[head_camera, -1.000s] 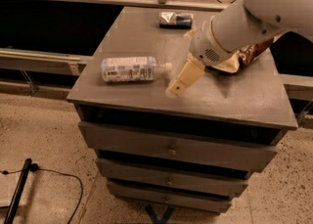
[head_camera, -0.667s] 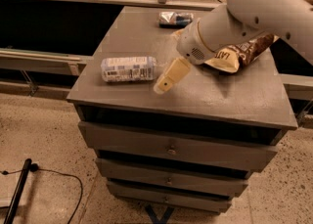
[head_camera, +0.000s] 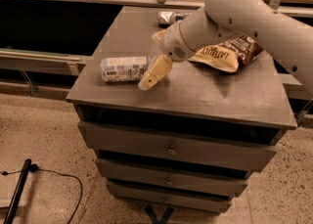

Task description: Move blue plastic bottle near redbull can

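Note:
The blue plastic bottle (head_camera: 122,69) lies on its side near the front left of the grey cabinet top (head_camera: 195,93), cap end to the right. My gripper (head_camera: 146,83) points down and left, right beside the bottle's cap end, at or just above the surface. The redbull can (head_camera: 168,17) lies on its side at the back edge of the top, far from the bottle and partly hidden behind my arm (head_camera: 234,15).
A brown and yellow chip bag (head_camera: 225,54) lies on the right half of the top, partly under my arm. The cabinet has several drawers (head_camera: 171,147) below. A black cable (head_camera: 54,176) lies on the floor at the left.
My arm has swung left across the cabinet top, bringing the gripper from the middle to the bottle's cap end. The bottle, can and bag have not moved.

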Robot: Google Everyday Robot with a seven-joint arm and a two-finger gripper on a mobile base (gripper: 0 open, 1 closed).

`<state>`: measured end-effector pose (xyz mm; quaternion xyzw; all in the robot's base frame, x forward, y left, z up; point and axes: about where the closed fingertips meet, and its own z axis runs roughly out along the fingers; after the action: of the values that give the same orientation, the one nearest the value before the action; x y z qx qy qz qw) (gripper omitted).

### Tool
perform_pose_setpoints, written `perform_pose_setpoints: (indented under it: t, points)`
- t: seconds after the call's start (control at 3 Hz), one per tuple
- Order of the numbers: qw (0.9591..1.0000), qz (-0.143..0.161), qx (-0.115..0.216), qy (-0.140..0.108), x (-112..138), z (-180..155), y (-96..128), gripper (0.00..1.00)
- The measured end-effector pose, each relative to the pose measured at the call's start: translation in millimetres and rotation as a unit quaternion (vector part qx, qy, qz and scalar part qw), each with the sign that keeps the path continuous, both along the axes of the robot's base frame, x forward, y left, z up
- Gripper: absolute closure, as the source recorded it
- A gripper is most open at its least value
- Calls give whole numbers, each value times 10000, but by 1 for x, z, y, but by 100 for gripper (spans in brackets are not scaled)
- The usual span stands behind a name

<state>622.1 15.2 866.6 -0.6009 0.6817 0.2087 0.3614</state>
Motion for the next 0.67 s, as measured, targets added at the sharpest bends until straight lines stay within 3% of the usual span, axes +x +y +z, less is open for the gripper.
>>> perform_pose_setpoints:
  t: [0.67]
  points:
    - [9990,309,-48,327,2,-21,15,41]
